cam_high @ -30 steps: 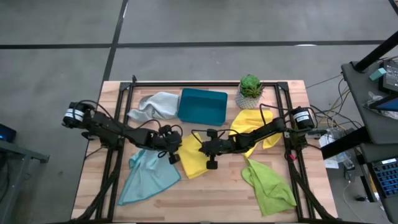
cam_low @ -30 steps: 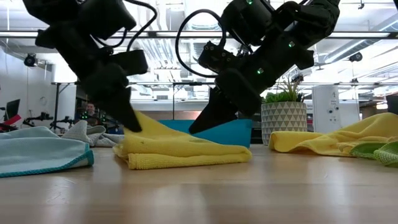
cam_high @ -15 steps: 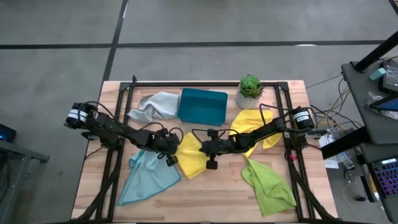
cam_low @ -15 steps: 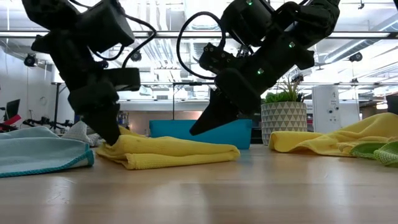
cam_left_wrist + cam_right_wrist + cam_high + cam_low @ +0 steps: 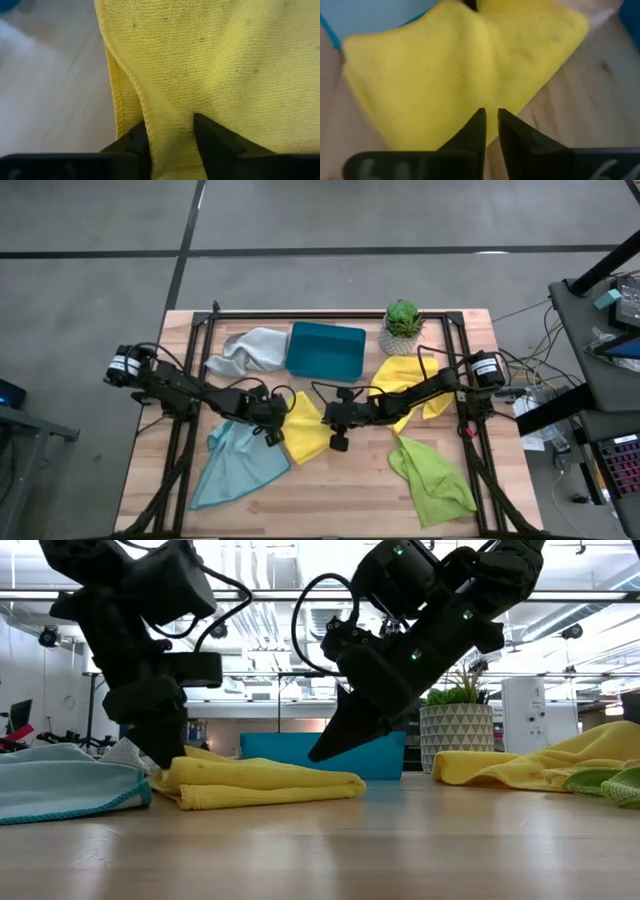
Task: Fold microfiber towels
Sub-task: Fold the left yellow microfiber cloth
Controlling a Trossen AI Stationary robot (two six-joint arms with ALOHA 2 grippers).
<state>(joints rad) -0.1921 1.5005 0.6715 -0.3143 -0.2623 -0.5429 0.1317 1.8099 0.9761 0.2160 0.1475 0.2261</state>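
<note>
Two hands are on your folded yellow towel (image 5: 305, 432), just in front of the teal tray (image 5: 325, 350). Left hand (image 5: 170, 134) straddles its edge, fingers apart; right hand (image 5: 491, 122) hovers with fingers nearly together, probably letting the fold settle.

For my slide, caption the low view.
Both grippers, left gripper and right gripper, at the folded yellow towel.

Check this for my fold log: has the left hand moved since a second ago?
Yes. In the low view the left hand has shifted left, away from the teal tray, dragging the yellow towel's edge along.
</note>
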